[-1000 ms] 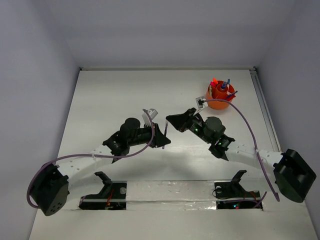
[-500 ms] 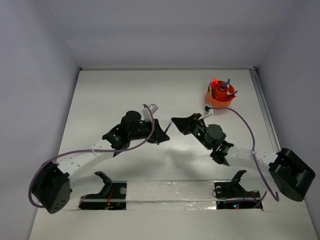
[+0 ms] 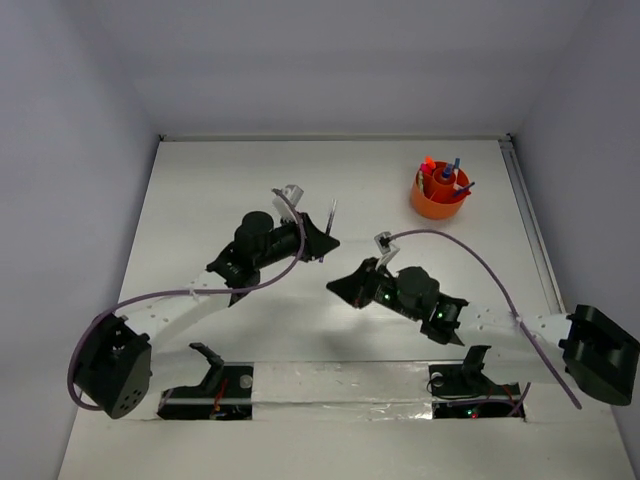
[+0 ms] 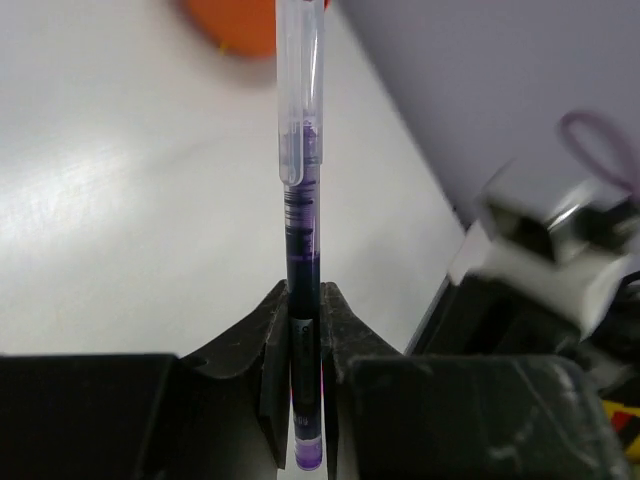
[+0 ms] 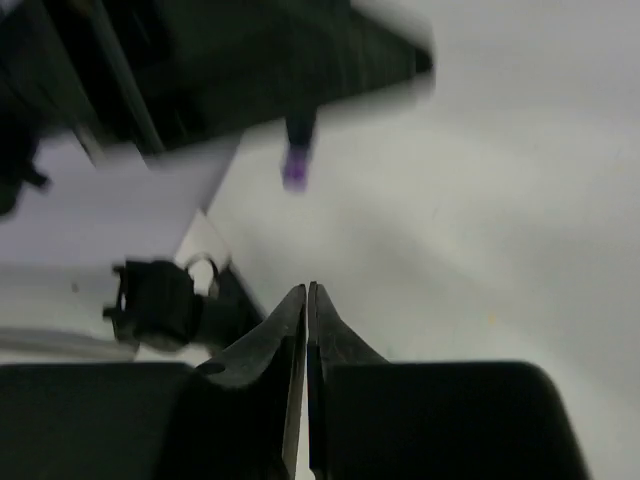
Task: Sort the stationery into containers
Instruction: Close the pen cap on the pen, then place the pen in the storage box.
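Now the two arms have parted: a second ago their tips met over the middle of the table [image 3: 220, 180], and since then the right arm has drawn back toward the near edge while the left has swung a little farther out. We see the left gripper [image 4: 305, 300] clamped tight on the dark purple pen [image 4: 300, 200], gripping it low on the barrel so that the clear cap end stands well out ahead of the fingers and a short purple stub pokes out behind them. From above, the pen shows as a thin dark line rising from the left gripper's tip. The right gripper [image 5: 308, 300] is just starting to open, its two fingers still almost together with nothing between them; its own camera looks up at the purple stub of the pen under the left gripper. The orange cup [image 3: 437, 208] sits well apart, at the far right of the table, with several pens [image 3: 445, 172] already standing in it. We judge that the pen is still to be handed to the right arm to deliver, and that the next step is the handover, with the right gripper opening to take the pen.
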Robot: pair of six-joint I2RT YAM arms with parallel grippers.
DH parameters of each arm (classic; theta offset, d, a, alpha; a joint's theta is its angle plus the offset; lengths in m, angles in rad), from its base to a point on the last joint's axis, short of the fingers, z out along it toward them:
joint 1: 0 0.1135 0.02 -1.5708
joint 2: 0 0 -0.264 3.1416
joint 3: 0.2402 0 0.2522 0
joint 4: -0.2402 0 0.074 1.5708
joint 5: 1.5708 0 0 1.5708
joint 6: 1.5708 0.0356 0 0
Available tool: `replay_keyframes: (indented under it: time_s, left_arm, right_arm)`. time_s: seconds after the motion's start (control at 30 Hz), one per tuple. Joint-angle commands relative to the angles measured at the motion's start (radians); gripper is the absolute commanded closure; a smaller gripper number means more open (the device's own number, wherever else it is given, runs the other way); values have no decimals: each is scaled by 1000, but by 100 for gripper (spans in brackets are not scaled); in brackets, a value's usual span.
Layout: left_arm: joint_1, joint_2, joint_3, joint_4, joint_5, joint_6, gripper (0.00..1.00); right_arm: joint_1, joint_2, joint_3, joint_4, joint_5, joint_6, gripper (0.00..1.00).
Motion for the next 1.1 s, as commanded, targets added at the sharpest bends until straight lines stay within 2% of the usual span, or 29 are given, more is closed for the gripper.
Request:
replay_keyframes:
  time_s: [0.0,0.03,0.13,0.27,0.33,0.5,0.57,0.67,0.7,0.8,0.87,0.93,1.07]
  left_arm:
    - [6,-63,12,361,-46,-20,100]
    - [6,-83,-8,360,-51,-20,100]
    - [6,-129,-76,327,-75,-9,100]
    - [6,-172,-148,310,-80,-14,100]
    - [6,-180,-168,324,-62,-26,100]
    - [6,-177,-232,448,44,-58,100]
    - [6,-171,-264,537,93,-90,100]
    - [6,-157,-293,643,170,-120,100]
    - [6,-157,-298,657,193,-132,100]
    - [-4,-165,-310,686,208,-138,100]
    - [-4,-172,-317,697,211,-143,100]
    - [-4,-177,-317,697,208,-141,100]
    - [-4,-169,-314,696,208,-140,100]
  right_arm:
    - [62,-81,-1,-260,-11,60,89]
    - [51,-110,0,-274,15,78,73]
    - [27,-240,8,-341,84,72,56]
    - [17,-330,82,-471,95,-20,49]
    - [17,-344,141,-504,77,-92,40]
    - [-6,-318,261,-530,-3,-229,21]
    - [-48,-270,315,-515,-43,-281,17]
    - [-120,-177,356,-479,-179,-278,15]
    - [-178,-152,376,-464,-273,-266,14]
    - [-227,-60,401,-400,-397,-215,15]
    - [-227,-26,410,-354,-443,-201,16]
    - [-227,5,405,-321,-472,-181,23]
    - [-227,32,399,-260,-512,-174,29]
